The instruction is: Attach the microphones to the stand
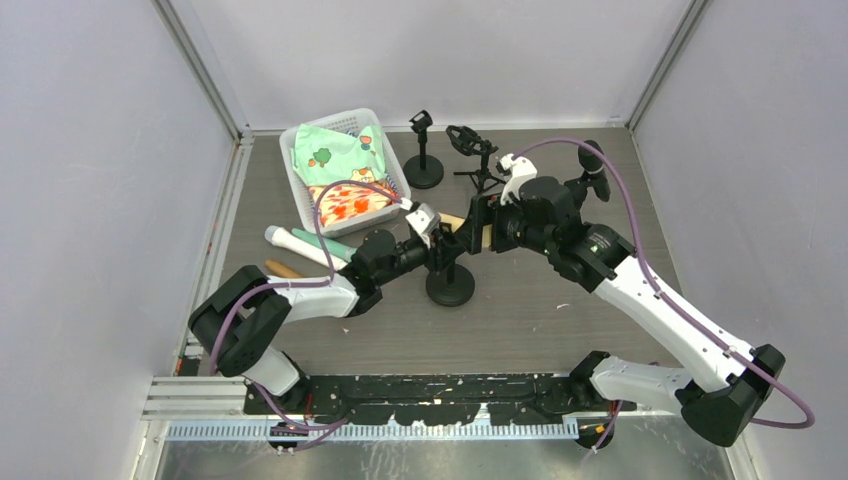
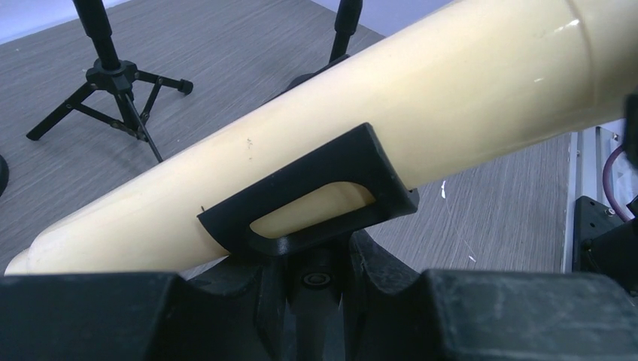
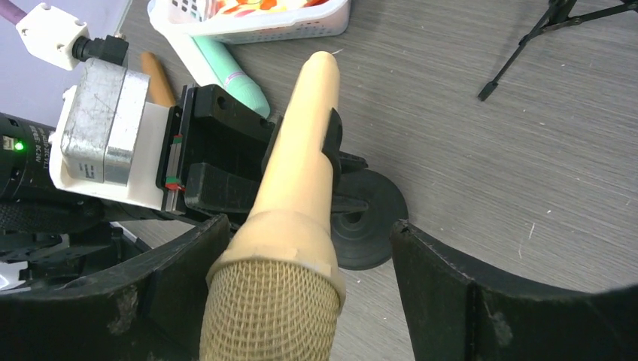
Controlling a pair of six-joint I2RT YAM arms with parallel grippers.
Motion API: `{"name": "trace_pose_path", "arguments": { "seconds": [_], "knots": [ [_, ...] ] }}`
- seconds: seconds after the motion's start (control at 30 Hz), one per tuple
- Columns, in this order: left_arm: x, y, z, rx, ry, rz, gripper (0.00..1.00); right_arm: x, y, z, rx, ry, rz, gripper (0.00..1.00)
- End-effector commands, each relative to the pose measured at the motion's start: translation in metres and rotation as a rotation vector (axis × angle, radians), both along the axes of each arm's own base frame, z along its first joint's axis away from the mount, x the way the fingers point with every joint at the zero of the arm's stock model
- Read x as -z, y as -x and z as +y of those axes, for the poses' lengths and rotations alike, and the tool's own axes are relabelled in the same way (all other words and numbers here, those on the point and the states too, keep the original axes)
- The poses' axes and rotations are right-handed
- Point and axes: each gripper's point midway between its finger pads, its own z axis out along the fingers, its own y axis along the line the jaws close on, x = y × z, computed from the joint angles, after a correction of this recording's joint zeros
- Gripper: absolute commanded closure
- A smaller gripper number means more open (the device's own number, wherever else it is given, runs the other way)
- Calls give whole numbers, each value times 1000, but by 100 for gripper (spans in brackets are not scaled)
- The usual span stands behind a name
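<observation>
while the left gripper clamps the stand to steady it, the cream microphone sits in its clip; the right gripper stands wide, empty.

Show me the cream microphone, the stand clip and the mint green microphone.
cream microphone (image 3: 299, 150): right wrist view, mid handle.
stand clip (image 2: 301, 179): left wrist view, upper band.
mint green microphone (image 3: 233, 74): right wrist view, mid body.

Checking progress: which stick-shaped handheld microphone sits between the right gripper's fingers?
The cream microphone, resting in the black stand clip; the white microphone, mint-green microphone and brown microphone lie on the table by the white basket.
</observation>
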Motion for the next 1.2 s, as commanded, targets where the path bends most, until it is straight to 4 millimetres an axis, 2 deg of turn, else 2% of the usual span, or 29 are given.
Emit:
{"name": "trace_pose_path", "arguments": {
  "seconds": [0.0, 0.17, 0.47, 0.57, 0.9, 1.17],
  "knots": [
    [-67, 4, 0, 21, 145, -155, 100, -20, -4, 9, -21, -40, -16, 18],
    [-65, 4, 0, 23, 133, -154, 100, -15, -10, 4, 1, 15, -4, 25],
    [-62, 4, -2, 31, 122, -153, 100, -2, -21, -5, 52, 91, -3, 55],
    [-65, 9, -6, 55, 125, -158, 100, 8, -23, -5, 57, 118, 11, 59],
    [-72, 20, -14, 117, 156, -172, 100, 52, -29, -2, 39, 196, 71, 99],
    [-73, 21, -15, 118, 173, -167, 100, 89, -23, 6, -19, 232, 149, 99]
  ]
}}
